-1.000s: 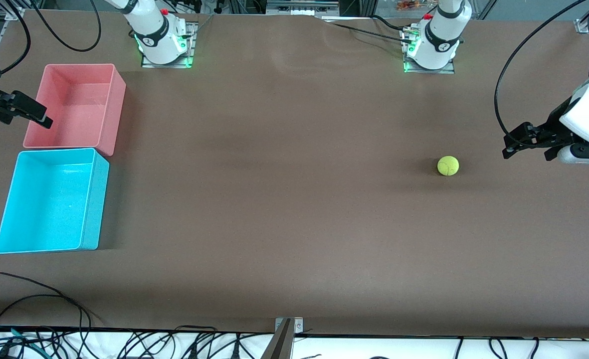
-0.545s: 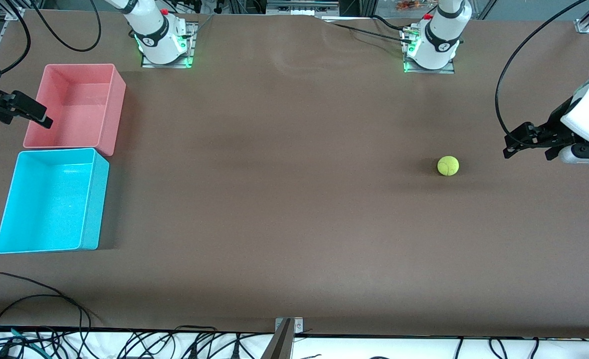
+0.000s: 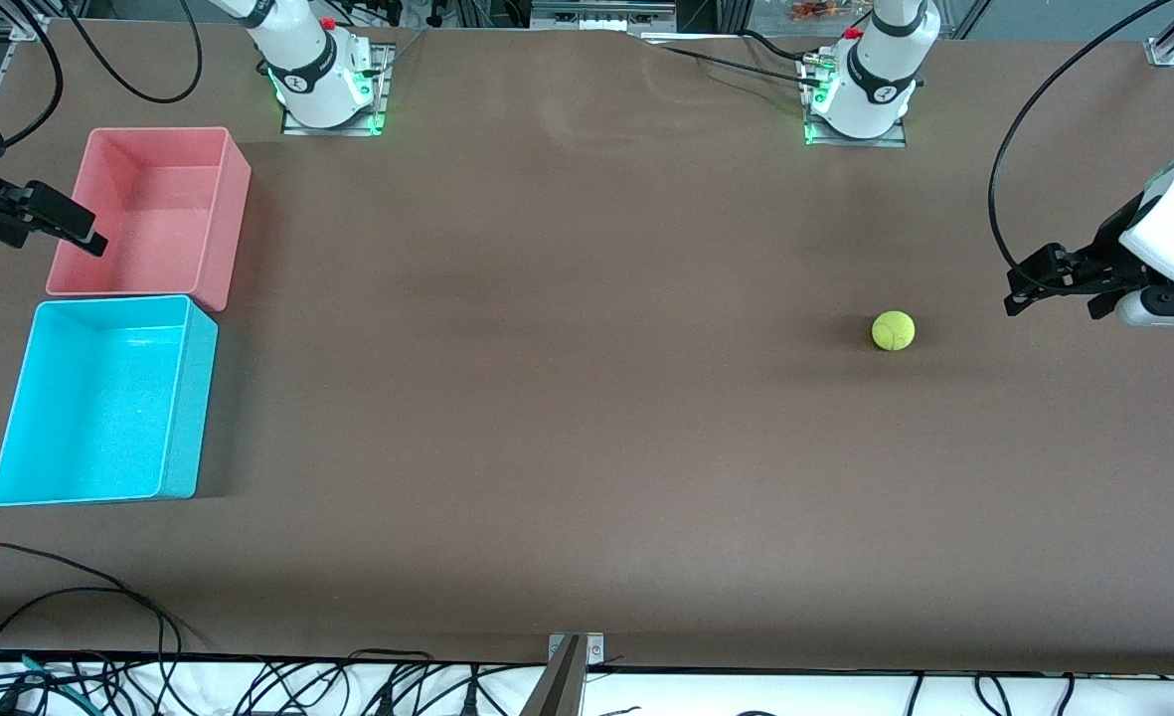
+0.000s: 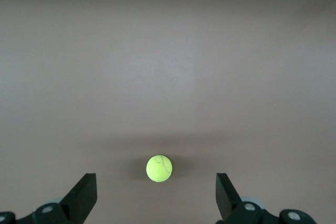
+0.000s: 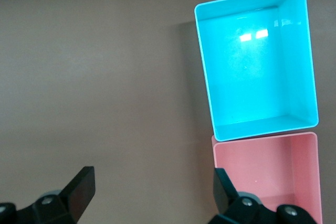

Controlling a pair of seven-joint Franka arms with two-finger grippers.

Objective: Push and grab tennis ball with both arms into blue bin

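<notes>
Nearest the camera, low in the front view at the right arm's end, the blue bin point(image 3: 189, 398) stood without anything in it. The tennis ball point(image 3: 893, 330) had not moved in the last second; it lay on the table in the middle height of the frame, well apart from the bin. The left gripper point(image 3: 1052, 296), wide open and holding nothing, had shifted only slightly, near the ball, so the push was probably not yet started. The right gripper point(image 3: 55, 231), also open and holding nothing, waited beside the pink bin point(image 3: 234, 219).
</notes>
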